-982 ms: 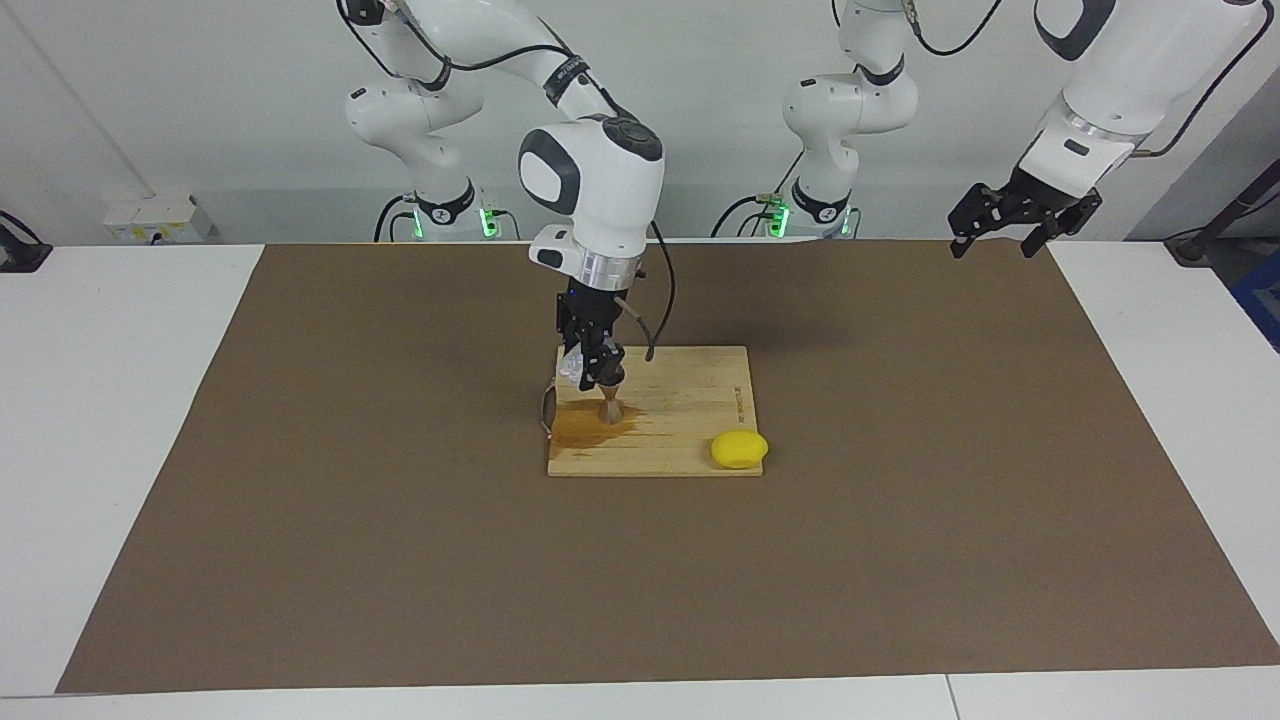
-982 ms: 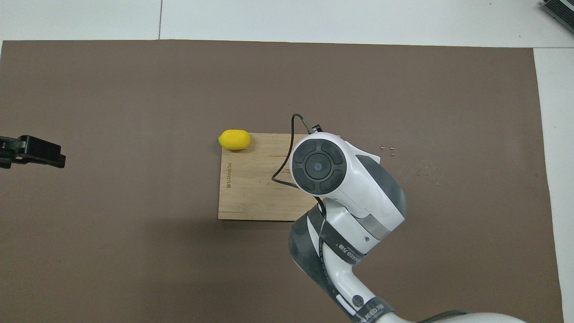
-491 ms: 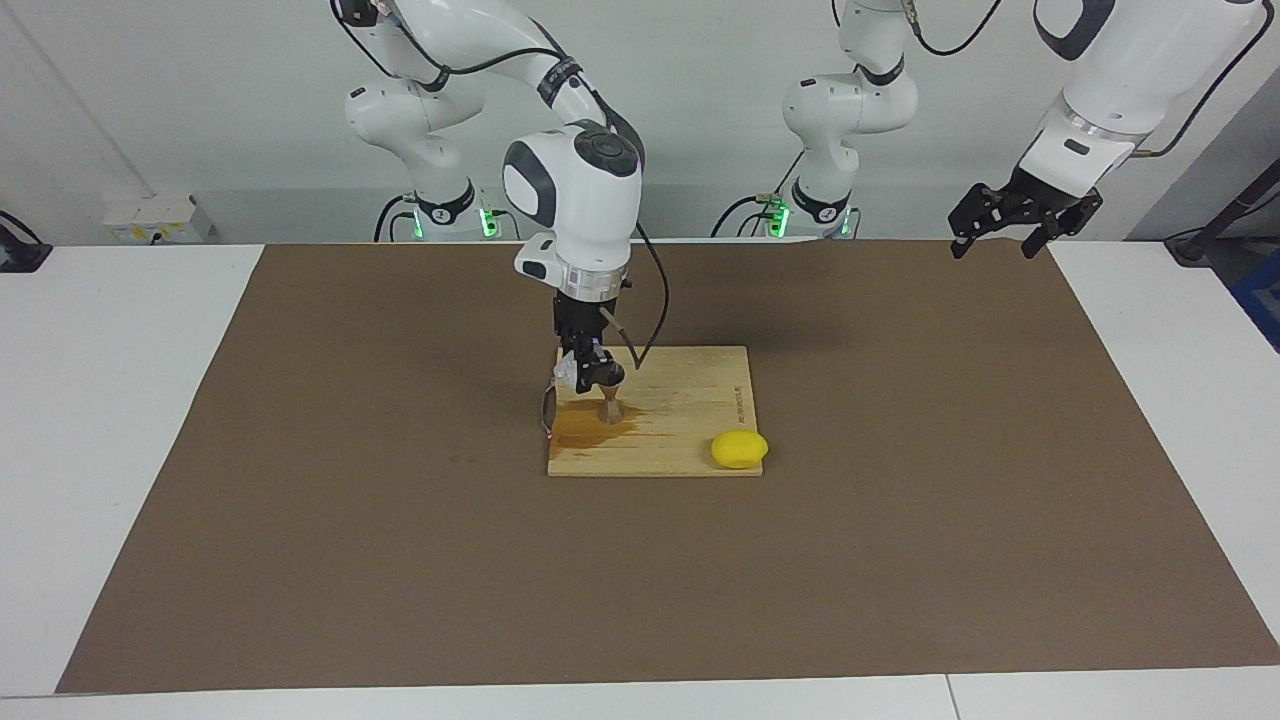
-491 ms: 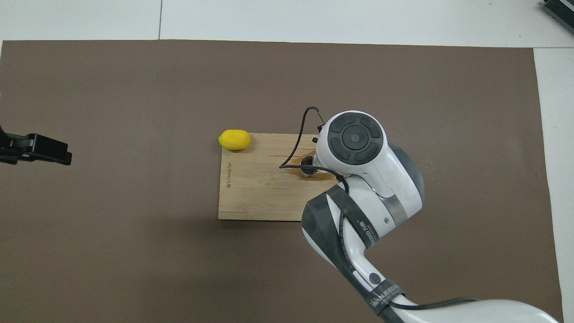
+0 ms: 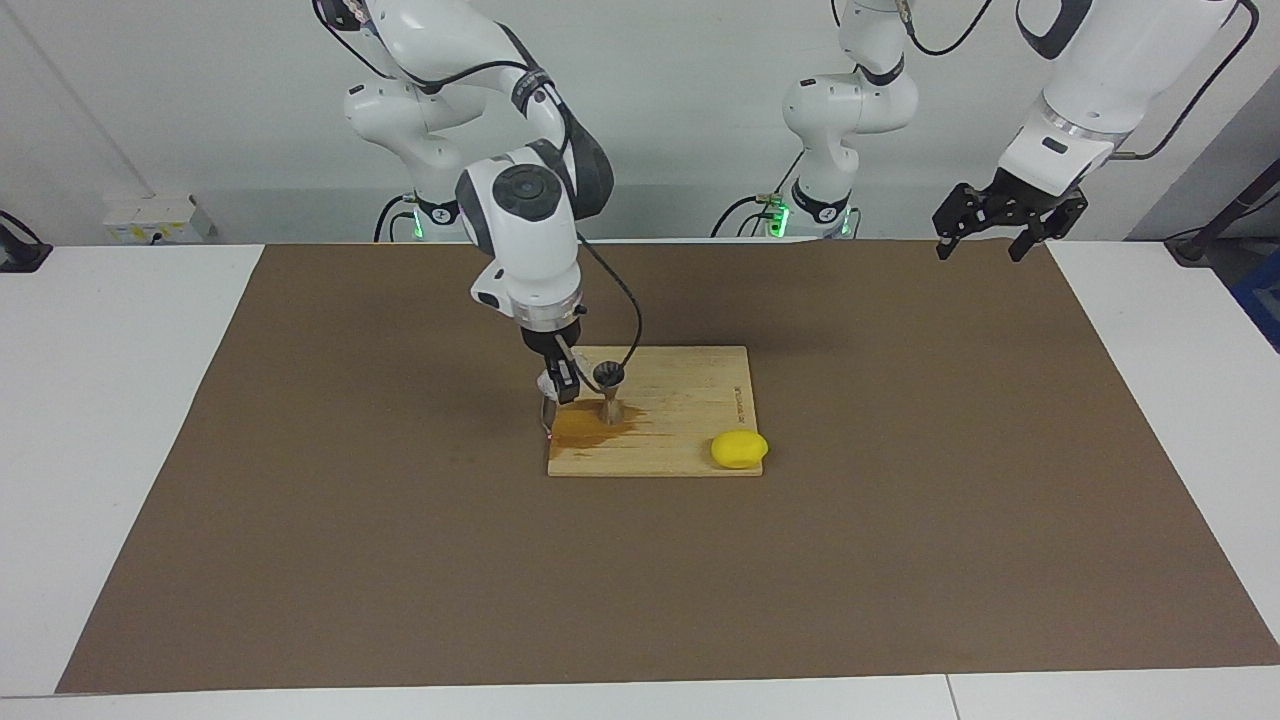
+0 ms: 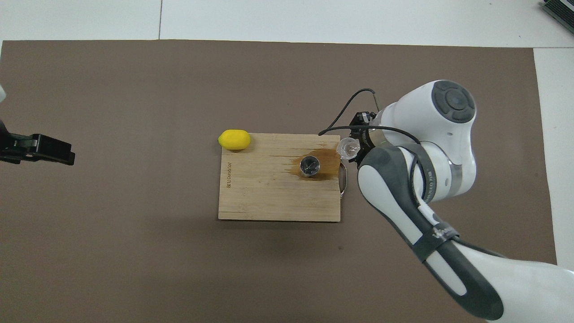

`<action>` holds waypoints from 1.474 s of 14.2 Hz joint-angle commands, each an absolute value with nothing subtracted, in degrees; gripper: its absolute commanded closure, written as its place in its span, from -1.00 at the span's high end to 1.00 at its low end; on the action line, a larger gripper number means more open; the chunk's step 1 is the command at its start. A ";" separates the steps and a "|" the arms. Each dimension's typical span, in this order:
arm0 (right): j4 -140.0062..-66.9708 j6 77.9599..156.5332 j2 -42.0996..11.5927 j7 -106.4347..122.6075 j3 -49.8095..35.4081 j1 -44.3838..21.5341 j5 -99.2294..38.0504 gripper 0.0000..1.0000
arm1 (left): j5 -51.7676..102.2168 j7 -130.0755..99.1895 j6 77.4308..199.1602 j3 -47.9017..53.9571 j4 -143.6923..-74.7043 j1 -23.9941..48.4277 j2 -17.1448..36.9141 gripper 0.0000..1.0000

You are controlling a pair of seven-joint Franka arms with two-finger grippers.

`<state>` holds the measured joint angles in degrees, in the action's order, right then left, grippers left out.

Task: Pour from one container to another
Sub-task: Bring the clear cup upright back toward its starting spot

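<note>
While the right gripper [image 5: 556, 385] clamps the cup [image 6: 348, 147] over the edge of the board [image 6: 260, 197] at the right arm's end, the cup hangs just beside the jigger [image 6: 310, 166], apart from it. The jigger stands upright on the board, its long axis vertical and its open mouth facing up, with a brown puddle [image 6: 329, 162] spread around its foot and reaching the board's edge. How the cup is tipped cannot be read, beyond its mouth showing toward the overhead camera. A metal handle [image 6: 343, 181] sticks out from the board's edge below the gripper. A lemon [image 5: 739, 449] rests at the board's corner toward the left arm's end, farther from the robots than the jigger. The left gripper [image 5: 995, 218] waits high over the middle of the mat's side at its own end, fingers spread. The risks, as I judge them: the wet board could let the jigger slide or topple if the gripper or its cable brushes it, and any liquid left in the cup could drip onto the mat.
</note>
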<state>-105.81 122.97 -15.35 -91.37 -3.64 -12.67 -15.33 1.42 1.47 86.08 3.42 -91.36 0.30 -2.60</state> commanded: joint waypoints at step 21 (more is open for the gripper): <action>-116.01 120.50 -18.72 -61.79 -4.31 10.81 -35.07 -1.00 | 0.70 1.58 86.40 3.43 -92.99 0.09 -4.13 1.00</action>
